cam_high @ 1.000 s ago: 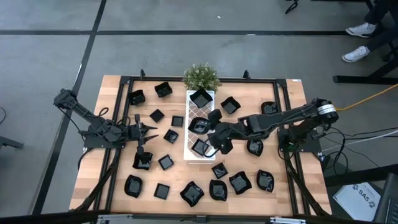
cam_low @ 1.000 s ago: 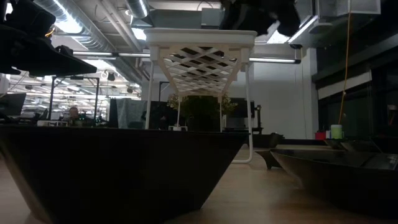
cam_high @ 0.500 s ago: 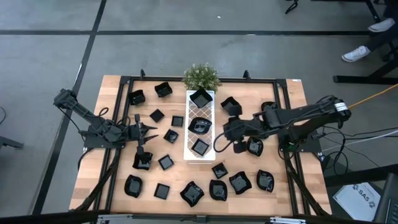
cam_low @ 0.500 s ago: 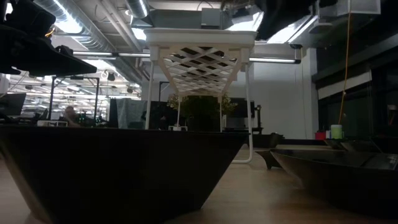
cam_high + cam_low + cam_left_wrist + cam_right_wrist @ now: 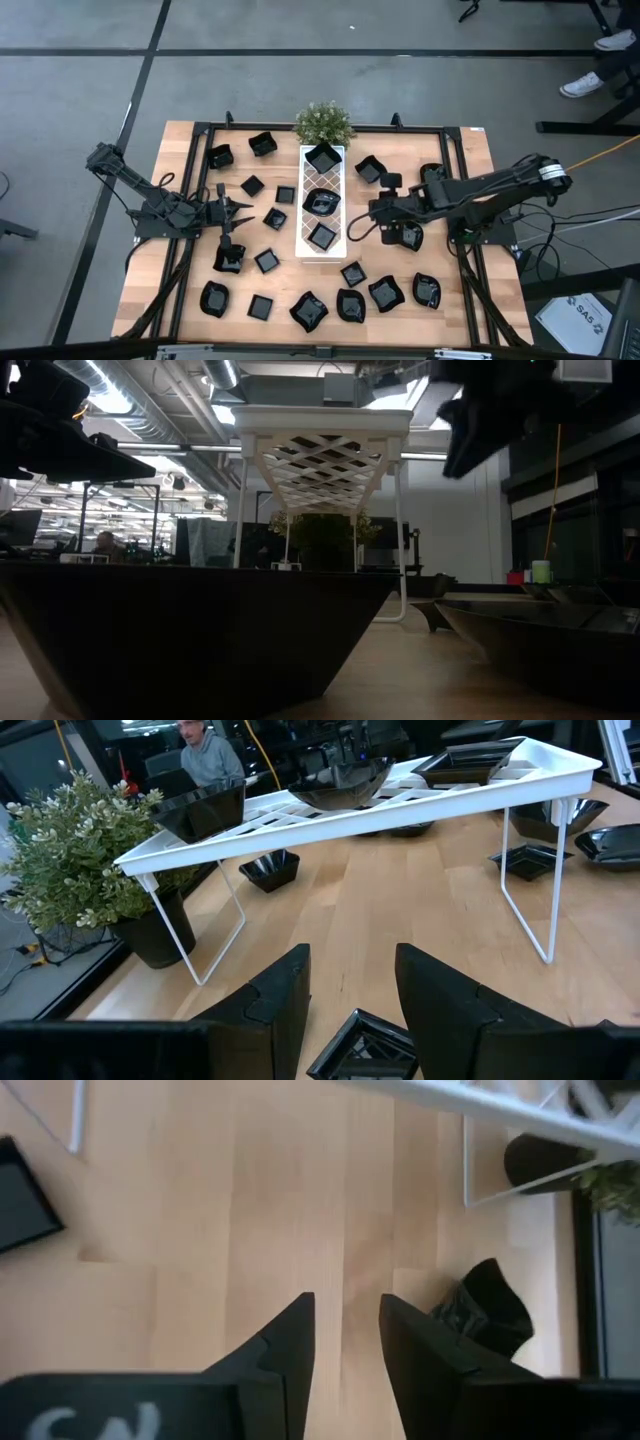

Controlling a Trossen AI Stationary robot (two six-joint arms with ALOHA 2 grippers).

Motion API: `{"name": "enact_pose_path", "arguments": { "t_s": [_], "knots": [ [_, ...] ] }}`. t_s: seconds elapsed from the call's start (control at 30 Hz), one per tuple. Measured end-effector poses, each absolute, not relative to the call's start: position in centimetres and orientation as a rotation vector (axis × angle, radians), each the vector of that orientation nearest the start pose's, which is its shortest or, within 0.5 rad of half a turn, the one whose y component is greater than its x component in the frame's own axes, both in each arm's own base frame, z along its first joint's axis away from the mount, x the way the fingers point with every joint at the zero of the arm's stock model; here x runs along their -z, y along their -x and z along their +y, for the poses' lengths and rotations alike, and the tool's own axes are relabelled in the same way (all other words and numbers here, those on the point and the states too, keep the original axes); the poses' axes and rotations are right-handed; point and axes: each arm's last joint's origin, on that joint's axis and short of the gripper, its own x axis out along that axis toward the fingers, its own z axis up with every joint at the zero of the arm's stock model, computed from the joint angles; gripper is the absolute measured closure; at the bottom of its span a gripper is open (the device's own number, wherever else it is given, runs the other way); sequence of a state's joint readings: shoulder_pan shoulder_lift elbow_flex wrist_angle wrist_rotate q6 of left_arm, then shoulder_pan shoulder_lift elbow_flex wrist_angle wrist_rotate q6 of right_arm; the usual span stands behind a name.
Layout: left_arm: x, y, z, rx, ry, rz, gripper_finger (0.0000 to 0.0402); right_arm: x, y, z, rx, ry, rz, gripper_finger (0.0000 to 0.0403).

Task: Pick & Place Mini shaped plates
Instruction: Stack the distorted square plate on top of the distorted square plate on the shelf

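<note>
Several mini shaped plates, small and glossy black, lie scattered on the wooden table (image 5: pixel 190 150). Three of them, such as the middle one (image 5: pixel 321 202), rest on the long white lattice tray (image 5: pixel 309 180) in the table's middle. My right gripper (image 5: pixel 368 208) hangs open just right of the tray, above bare wood, with nothing between its fingers (image 5: pixel 285 1342). A wavy-rimmed plate (image 5: pixel 490 1315) lies beyond it. My left gripper (image 5: pixel 243 208) waits open at the left, level, pointing at the tray (image 5: pixel 400 805), with a small square plate (image 5: pixel 365 1045) below its fingers.
A small green potted plant (image 5: pixel 323 122) stands at the tray's far end. Black frame rails (image 5: pixel 330 127) run along the table's edges. In the low view a big dark plate (image 5: pixel 190 630) fills the foreground. A person (image 5: pixel 205 755) sits in the room beyond.
My right gripper has drawn back from above the tray toward the table's right edge, sinking a little and rolling about its own axis. The three plates on the tray have stayed in place.
</note>
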State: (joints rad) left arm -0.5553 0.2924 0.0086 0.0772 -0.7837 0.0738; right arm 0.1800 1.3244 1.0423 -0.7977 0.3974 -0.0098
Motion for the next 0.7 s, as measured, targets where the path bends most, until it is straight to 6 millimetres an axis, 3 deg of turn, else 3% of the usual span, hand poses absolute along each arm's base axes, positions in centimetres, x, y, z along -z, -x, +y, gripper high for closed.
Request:
{"name": "enact_pose_path", "arguments": {
  "t_s": [0.23,0.37,0.53,0.7],
  "knots": [
    [-15.1,-10.0,-3.8,-0.222,-0.202,0.171,0.0258,-22.7,-25.5,1.5,0.278,0.253,0.943,0.0289],
    [-15.1,-10.0,-3.8,-0.222,-0.201,0.170,0.0258,-21.0,-25.2,0.1,0.440,0.261,0.910,0.0288],
    [-15.1,-10.0,-3.8,-0.222,-0.201,0.170,0.0258,-20.1,-24.7,-2.1,0.625,0.268,0.888,0.0273],
    [-15.1,-10.0,-3.8,-0.221,-0.202,0.170,0.0258,-19.7,-24.7,-3.8,0.687,0.131,0.833,0.0239]
  ]
}}
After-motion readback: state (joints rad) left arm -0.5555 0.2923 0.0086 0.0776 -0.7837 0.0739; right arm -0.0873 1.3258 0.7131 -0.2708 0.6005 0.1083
